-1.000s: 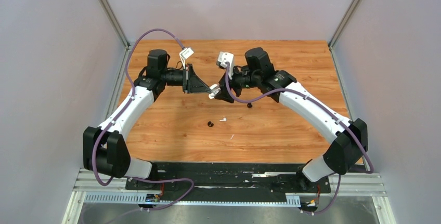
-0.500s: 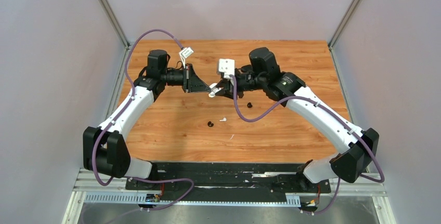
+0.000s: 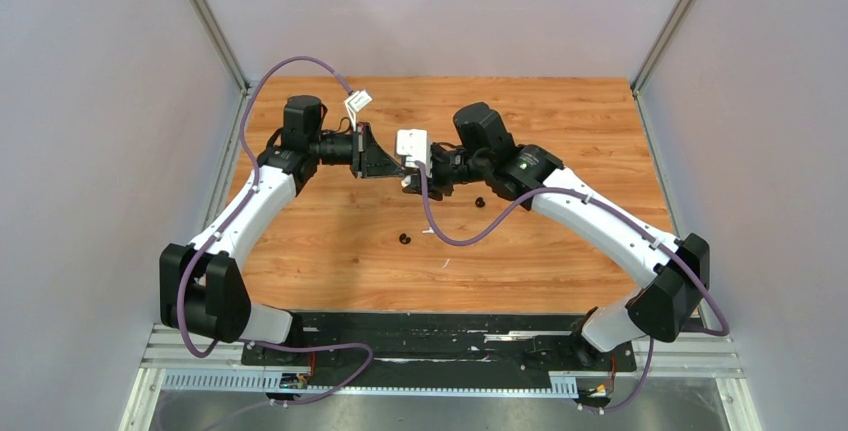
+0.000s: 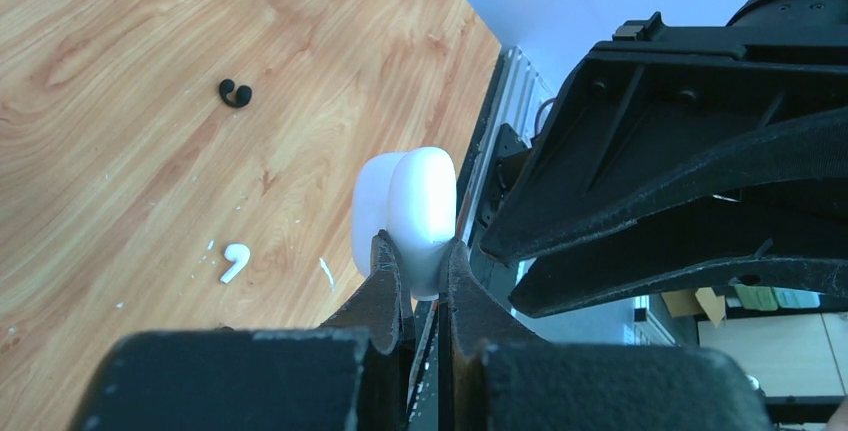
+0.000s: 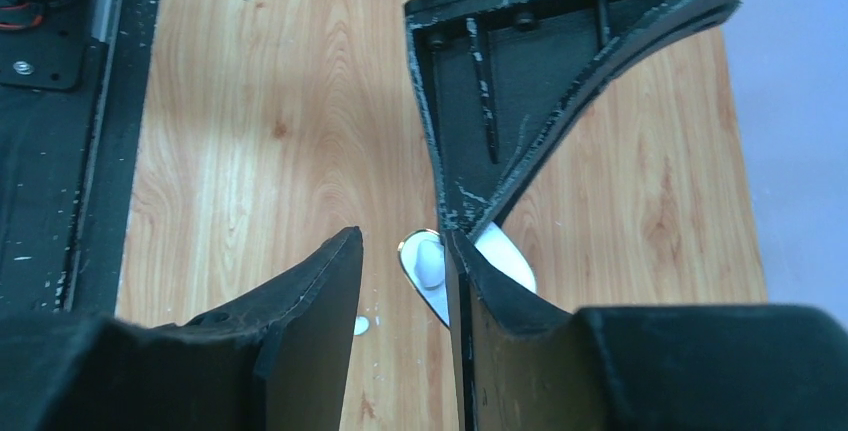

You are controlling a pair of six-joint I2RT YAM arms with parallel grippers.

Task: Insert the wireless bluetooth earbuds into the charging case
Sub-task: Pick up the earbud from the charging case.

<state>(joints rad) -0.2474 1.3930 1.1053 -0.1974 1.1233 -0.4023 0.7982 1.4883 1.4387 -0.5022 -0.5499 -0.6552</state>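
Plastic this small, light and glossy will likely slip: pinch the loose white earbud [image 3: 428,230] across its stem. It lies mid-table near two black earbuds [image 3: 404,239]. Left end effector [image 4: 422,256] clamps the charging case [image 4: 415,191] aloft; right end effector [image 5: 402,241] stands part-spread beside it.

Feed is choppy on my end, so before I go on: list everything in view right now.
charging case: one, white, open, held above the table
white earbuds: two, white, one loose on the table, the other apparently in the open case
black earbuds: two, black, loose on the table, one mid-table, the other under the right arm
table: one, brown wood grain, under everything
cables: two, purple, one along each arm
left gripper: one, black, shut on the charging case
right gripper: one, black, jaws apart, right at the case
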